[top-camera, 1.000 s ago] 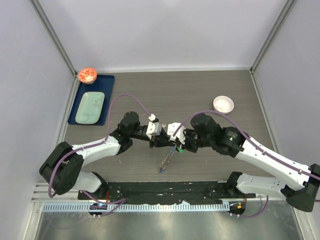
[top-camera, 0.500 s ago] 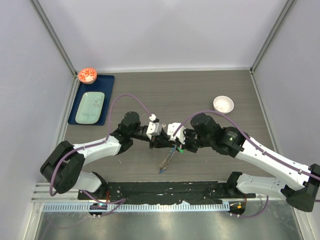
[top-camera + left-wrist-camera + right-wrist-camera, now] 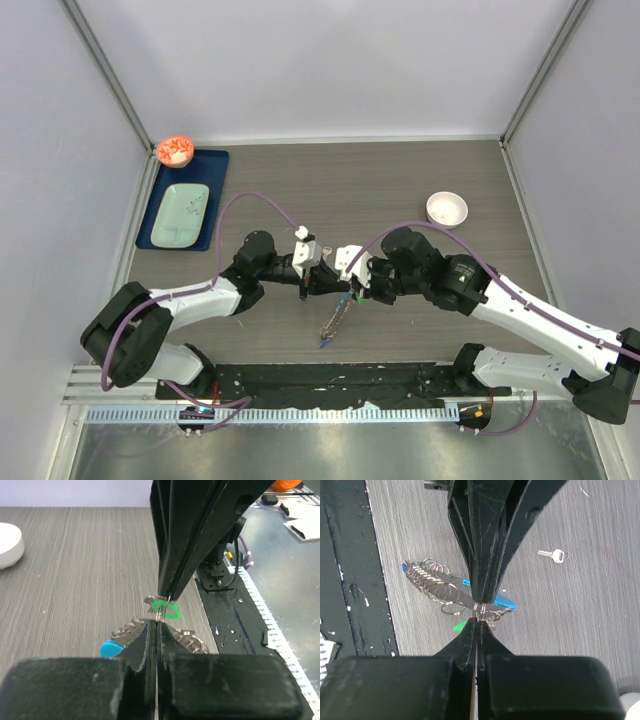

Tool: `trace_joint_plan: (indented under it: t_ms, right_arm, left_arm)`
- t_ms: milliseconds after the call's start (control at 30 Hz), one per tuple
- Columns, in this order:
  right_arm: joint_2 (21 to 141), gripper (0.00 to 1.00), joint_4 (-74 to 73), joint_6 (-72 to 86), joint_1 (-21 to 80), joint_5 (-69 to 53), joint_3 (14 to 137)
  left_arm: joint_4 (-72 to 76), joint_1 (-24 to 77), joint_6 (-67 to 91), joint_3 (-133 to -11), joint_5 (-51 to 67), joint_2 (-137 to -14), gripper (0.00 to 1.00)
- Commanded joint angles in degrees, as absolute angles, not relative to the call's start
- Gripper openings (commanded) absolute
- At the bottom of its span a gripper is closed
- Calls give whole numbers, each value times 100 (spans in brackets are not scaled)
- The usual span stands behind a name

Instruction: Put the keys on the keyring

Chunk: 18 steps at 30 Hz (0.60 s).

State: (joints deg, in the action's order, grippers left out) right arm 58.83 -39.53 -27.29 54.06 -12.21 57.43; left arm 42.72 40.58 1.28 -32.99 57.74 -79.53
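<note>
Jaws of both arms pinch shut, tip to tip, on the keyring [image 3: 431, 579], its chain trailing toward the surface [image 3: 580, 610]; the green key [image 3: 169, 611] sits at the pinch, the silver key [image 3: 553, 555] apart. Best threaded by small, steady twists, never tugging.

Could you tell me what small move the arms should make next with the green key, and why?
Probably hold the right gripper firm and let the left gripper open and take a new grip at the small ring. Both grippers are shut tip to tip on that ring, with the keyring hanging above the table; the silver key lies apart, untouched.
</note>
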Motion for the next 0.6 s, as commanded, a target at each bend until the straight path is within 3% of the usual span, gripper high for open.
trace_joint_plan:
  t_ms: [0,333,567]
  right_arm:
    - [5652,1,-3876,-2725,5440,-1020,5661]
    - [5722,1,-3473,-2488,5432,-1142,5221]
    - [5757,1,-3041,-2399,5440,-1178,5106]
  left_arm:
    - [5860,3920,1238,-2797,4985,-7822,0]
    - [8383,3867,2856,-2145,4210,-8287,0]
    - [8780,3885,2945,-2118,4437,-8429,1]
